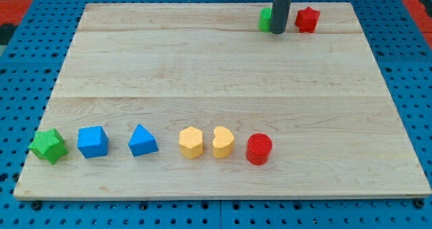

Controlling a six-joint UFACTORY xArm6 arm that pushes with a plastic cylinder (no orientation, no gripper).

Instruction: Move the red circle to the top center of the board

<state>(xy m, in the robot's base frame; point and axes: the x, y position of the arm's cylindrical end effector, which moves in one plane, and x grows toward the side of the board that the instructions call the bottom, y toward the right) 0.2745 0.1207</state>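
The red circle sits near the view's bottom, a little right of centre, on the wooden board. My tip is at the view's top right of centre, far from the red circle. The tip stands just in front of a green block, which it partly hides, and just left of a red star block.
Along the view's bottom, from left: a green star, a blue cube, a blue triangular block, a yellow hexagon and a yellow heart next to the red circle. A blue pegboard surrounds the board.
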